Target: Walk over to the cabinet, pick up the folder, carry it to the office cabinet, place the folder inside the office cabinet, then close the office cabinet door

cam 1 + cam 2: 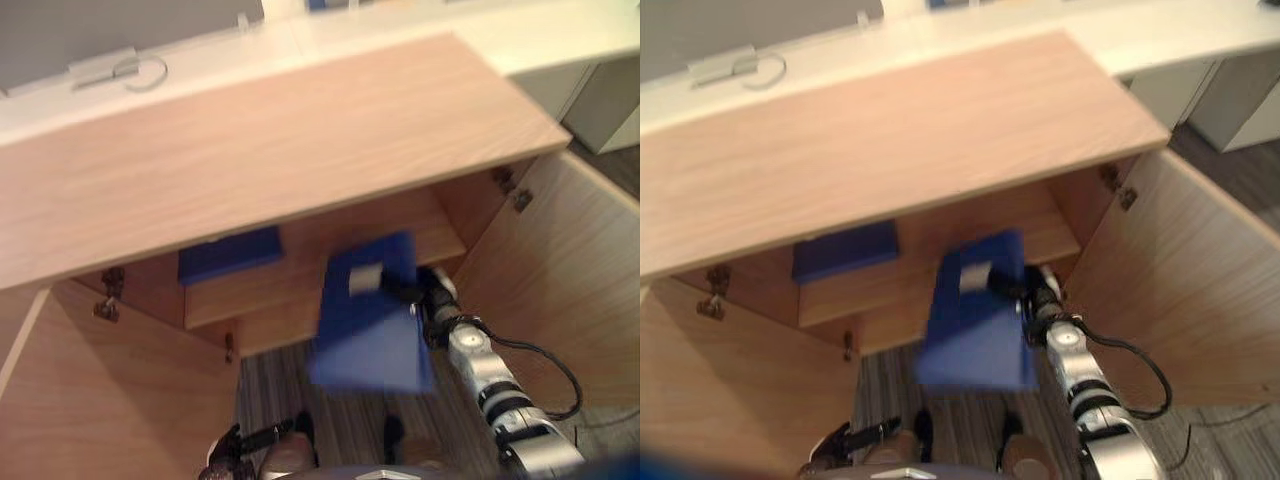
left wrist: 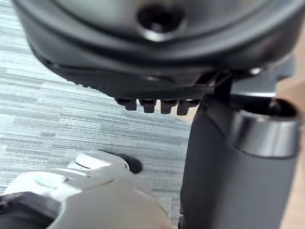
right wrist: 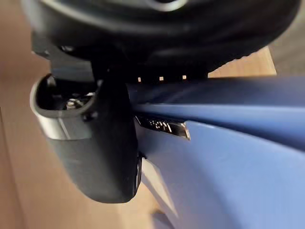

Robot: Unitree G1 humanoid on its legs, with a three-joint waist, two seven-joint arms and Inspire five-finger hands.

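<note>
A blue folder with a white label hangs tilted in front of the open office cabinet, its upper end level with the middle shelf. My right hand is shut on the folder's right edge. The right wrist view shows the thumb pressed against the blue cover. My left hand hangs low at the bottom left with relaxed fingers, holding nothing.
A second blue folder lies on the shelf's left part. Both wooden doors stand open, the right door beside my right arm and the left door at the lower left. A white counter runs behind. Striped grey carpet lies below.
</note>
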